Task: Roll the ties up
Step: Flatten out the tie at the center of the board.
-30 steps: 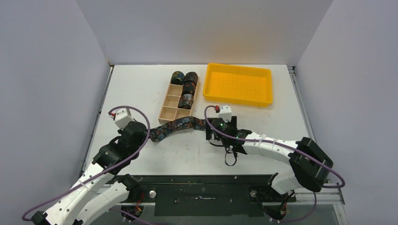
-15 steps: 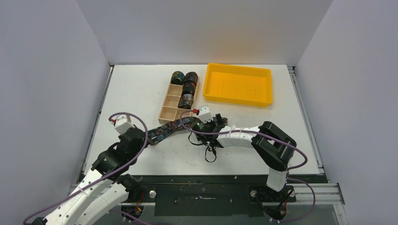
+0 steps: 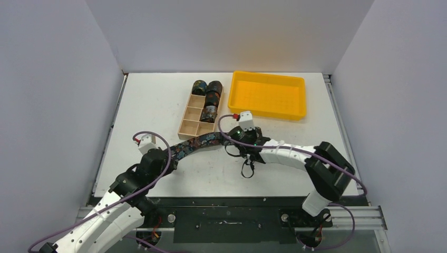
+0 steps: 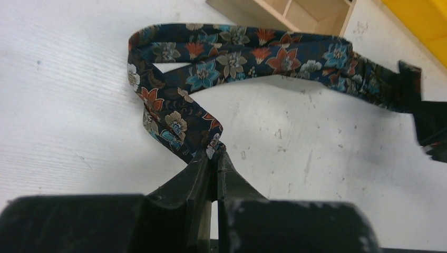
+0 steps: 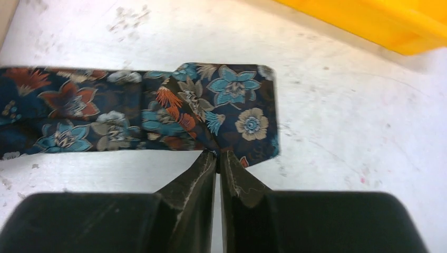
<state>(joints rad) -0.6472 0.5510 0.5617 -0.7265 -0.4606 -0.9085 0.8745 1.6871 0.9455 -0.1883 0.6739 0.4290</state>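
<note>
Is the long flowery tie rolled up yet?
No, spread out. The tie lies as a long strip on the table, not a cylinder.

Moments ago spread wide, right claw [image 5: 217, 154] now pinched together on broad end of dark floral-print fabric necktie [image 5: 221, 100]. Its arm, swung far left half a second back, since pulled rightward again, elbow nearer right side of white desk [image 3: 158, 100]. Left claw [image 4: 215, 155] drawn back toward near edge, necktie's arc shifting slightly with it.

floral tie [image 3: 203, 143] unrolled, seemingly four rolled ties [image 3: 213, 93]
</note>
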